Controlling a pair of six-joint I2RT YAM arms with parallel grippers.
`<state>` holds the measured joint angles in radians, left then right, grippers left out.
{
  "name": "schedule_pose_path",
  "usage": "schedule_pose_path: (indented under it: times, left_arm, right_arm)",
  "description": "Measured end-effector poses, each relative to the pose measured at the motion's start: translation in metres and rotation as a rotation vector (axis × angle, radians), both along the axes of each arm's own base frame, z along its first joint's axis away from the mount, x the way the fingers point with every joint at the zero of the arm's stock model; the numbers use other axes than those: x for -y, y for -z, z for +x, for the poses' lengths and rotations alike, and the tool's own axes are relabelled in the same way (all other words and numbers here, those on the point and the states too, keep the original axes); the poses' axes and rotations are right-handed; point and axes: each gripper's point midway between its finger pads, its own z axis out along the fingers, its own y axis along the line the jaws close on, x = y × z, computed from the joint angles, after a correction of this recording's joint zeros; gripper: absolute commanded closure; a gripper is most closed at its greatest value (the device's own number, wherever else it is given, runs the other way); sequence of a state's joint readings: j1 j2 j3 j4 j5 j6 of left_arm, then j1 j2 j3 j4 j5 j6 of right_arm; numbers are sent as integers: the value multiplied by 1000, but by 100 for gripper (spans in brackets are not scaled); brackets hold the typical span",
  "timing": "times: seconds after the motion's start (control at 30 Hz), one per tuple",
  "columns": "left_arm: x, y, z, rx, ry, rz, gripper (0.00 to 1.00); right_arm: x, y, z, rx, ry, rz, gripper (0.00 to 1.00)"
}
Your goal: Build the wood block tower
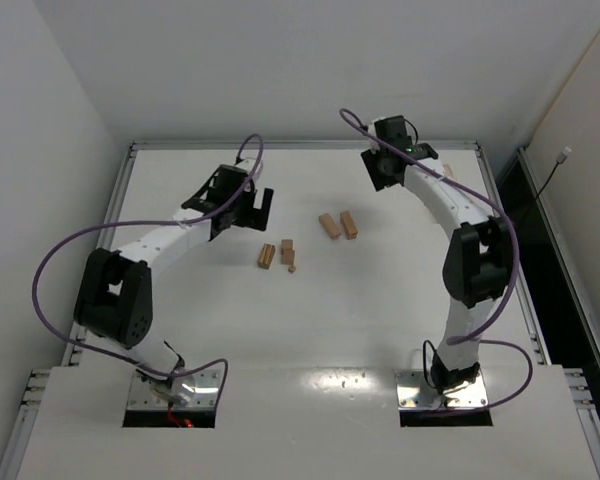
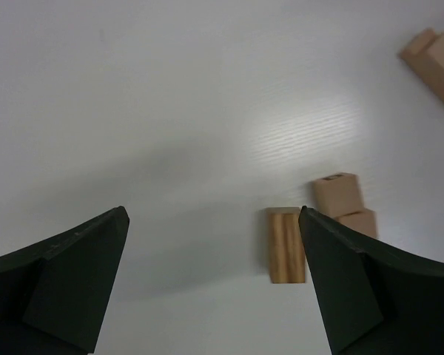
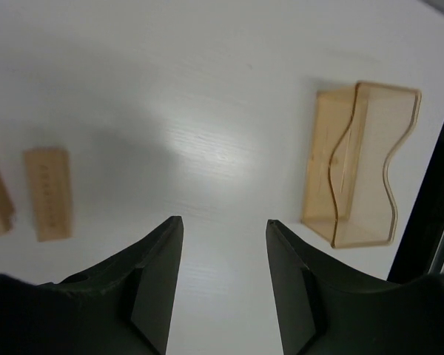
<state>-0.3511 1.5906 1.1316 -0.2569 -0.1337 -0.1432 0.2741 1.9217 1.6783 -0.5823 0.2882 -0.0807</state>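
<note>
Looked down on a white table (image 1: 310,340) from above and behind two arms. Caught only a tan sliver of the translucent tray (image 1: 446,170) at the far right corner, mostly hidden behind the right arm (image 1: 450,205). Saw it fully only from the right wrist, close to the table's right edge, with a wavy wall showing through its side. Found the wood blocks (image 1: 330,225) lying loose around the middle of the table, a little toward the far edge, as small, plain, light-tan bars with visible grain. Made out at least five, too small from above for a sure count. Placed two side by side, near but apart, with long axes running roughly from near edge to far edge and leaning slightly left at the far end. Placed another closer to the left edge, long axis also near-to-far, and just beside it a tight cluster of two or three. Could not tell stacked from merely touching there, even from the left wrist, with part of that cluster hidden behind a fingertip. Lost most of one block past the left border of the right-wrist view. Found the left gripper (image 1: 255,212) hovering between the blocks and the left edge, spread wide and holding nothing. Found the right gripper (image 1: 380,165) near the far edge beside the tray, jaws parted over bare table, grasping nothing.
</note>
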Motion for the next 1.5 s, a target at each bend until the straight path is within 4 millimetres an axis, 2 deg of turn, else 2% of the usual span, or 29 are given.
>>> schedule_pose_path:
  times: [0.1, 0.17, 0.23, 0.27, 0.37, 0.53, 0.73, 0.83, 1.0, 1.2, 1.23, 1.27, 1.5]
  left_arm:
    - [39, -3, 5, -23, 71, -39, 14]
    - [59, -4, 15, -35, 85, -65, 40]
    - [75, -2, 25, -47, 88, -86, 59]
    - [82, 0, 29, -57, 86, -94, 77]
    - [96, 9, 36, -95, 70, -104, 100]
    - [115, 39, 43, -177, 22, -99, 100]
    - [128, 77, 23, -283, -27, -71, 100]
    - [135, 86, 16, -313, -43, -71, 100]
    - [147, 92, 21, -322, -52, -84, 100]
    - [145, 91, 26, -306, -71, -74, 100]
    - [143, 91, 26, -305, -75, -70, 100]
    - [142, 92, 26, -302, -79, -67, 100]
    - [136, 104, 18, -329, -85, -45, 100]
  right_arm:
    - [39, 22, -10, -82, 74, -15, 52]
    - [60, 28, -15, -111, 114, -17, 46]
    - [80, 30, -18, -126, 155, -12, 42]
    - [88, 30, -18, -130, 173, -9, 37]
    - [102, 34, -22, -146, 203, 9, 29]
    - [98, 43, -26, -184, 202, 47, 26]
    - [86, 79, -28, -273, 216, 93, 26]
    - [80, 95, -32, -313, 237, 133, 26]
    - [63, 106, -29, -345, 243, 205, 32]
    - [31, 116, -22, -362, 202, 241, 58]
    - [24, 119, -22, -367, 193, 241, 66]
    - [17, 122, -22, -374, 185, 240, 69]
    - [-18, 136, -29, -407, 138, 222, 71]
